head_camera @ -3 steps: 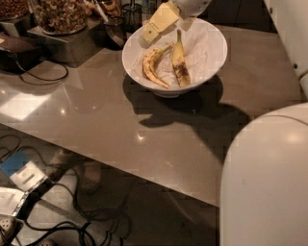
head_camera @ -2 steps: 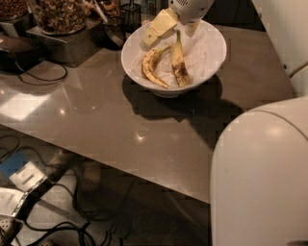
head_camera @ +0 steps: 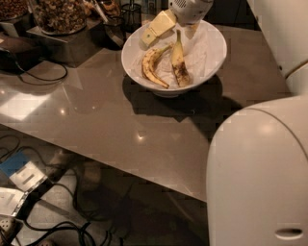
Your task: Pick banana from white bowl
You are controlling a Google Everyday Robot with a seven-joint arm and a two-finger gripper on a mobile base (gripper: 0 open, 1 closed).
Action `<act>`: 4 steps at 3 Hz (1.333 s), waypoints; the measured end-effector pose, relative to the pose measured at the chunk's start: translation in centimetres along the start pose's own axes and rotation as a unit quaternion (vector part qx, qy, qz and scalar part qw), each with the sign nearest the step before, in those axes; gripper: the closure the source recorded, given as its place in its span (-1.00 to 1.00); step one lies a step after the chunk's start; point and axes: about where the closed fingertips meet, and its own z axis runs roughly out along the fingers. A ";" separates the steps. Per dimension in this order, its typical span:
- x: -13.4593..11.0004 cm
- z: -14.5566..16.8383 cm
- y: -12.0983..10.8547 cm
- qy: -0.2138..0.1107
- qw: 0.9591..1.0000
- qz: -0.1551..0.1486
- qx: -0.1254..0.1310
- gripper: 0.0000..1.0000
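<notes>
The white bowl [head_camera: 211, 45] stands on the brown table at the top centre. Two bananas lie in it. The banana [head_camera: 179, 65] with dark blotches is the straighter one on the right, its stem pointing to the far rim. The more curved, lighter banana [head_camera: 151, 68] lies to its left. My gripper [head_camera: 171, 34] hangs over the bowl's far side, just above the banana's stem, open and holding nothing. One pale yellow finger [head_camera: 157, 28] reaches out over the bowl's left rim.
Glass jars of nuts [head_camera: 60, 14] stand on a metal tray at the back left, with a dark utensil holder [head_camera: 126, 12] beside them. A black cable [head_camera: 33, 74] lies on the table's left. My white arm body [head_camera: 260, 173] fills the lower right. Cables and boxes lie on the floor below.
My gripper has shifted slightly left and down. My arm body covers more of the lower right. The bananas have not moved.
</notes>
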 end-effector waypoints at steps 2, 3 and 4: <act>1.1 2.6 -2.6 0.013 0.998 0.058 -0.007 -1.00; 1.4 3.3 -3.5 0.018 0.997 0.073 0.001 -1.00; 1.6 4.1 -3.7 0.027 0.997 0.077 0.008 -1.00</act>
